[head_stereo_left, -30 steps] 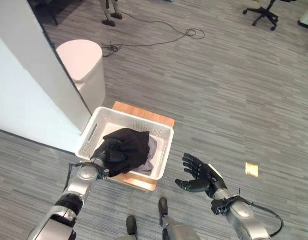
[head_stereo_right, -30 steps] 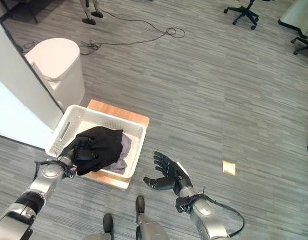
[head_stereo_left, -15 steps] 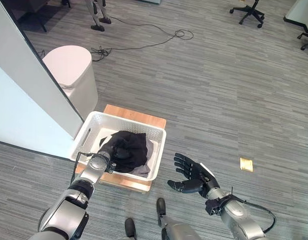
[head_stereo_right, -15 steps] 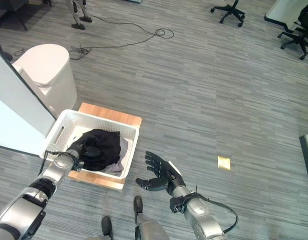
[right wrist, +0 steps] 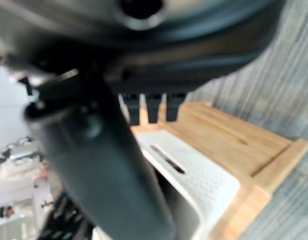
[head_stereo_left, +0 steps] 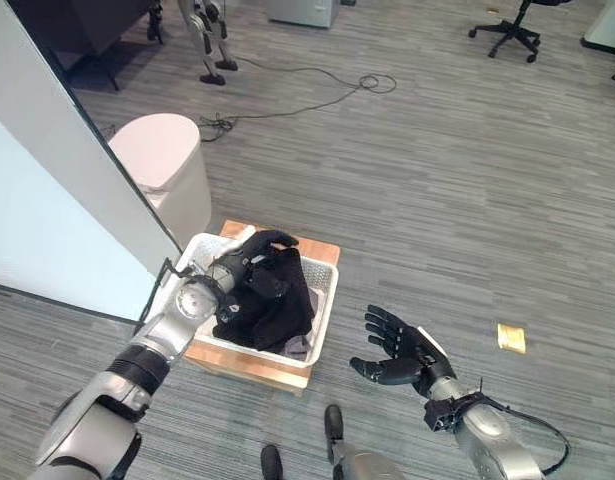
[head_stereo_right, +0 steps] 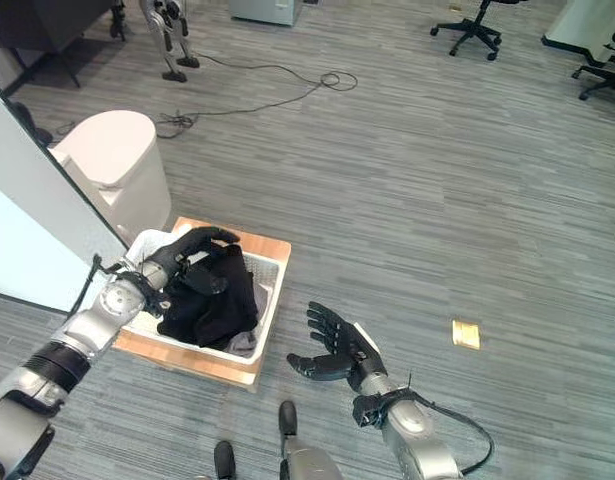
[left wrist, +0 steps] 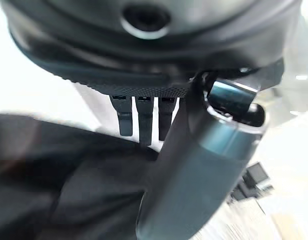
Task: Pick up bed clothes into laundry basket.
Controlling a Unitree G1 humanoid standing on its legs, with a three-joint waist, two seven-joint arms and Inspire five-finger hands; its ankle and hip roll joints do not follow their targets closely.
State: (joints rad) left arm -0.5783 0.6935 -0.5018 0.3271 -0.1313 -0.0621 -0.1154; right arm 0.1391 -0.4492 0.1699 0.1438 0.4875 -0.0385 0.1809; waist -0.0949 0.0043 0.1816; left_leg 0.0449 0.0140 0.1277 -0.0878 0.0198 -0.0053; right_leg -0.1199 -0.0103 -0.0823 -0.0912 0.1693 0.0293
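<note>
A white laundry basket stands on a low wooden platform on the floor. A heap of black clothes lies in it, on top of a grey piece. My left hand reaches over the basket's left rim and is lifting off the black heap. Its fingers are straight, so it is open, with the black cloth right under it. My right hand hovers open, palm facing left, over the floor to the right of the basket and holds nothing. Its wrist view shows the basket on the platform.
A white wall panel and a round white bin stand close to the left of the basket. A small yellow thing lies on the grey floor to the right. Cables and an office chair are far off.
The camera has shifted. My left hand has risen from the black cloth in the basket to above it, and its fingers have straightened off the black cloth. The right hand keeps its pose.
</note>
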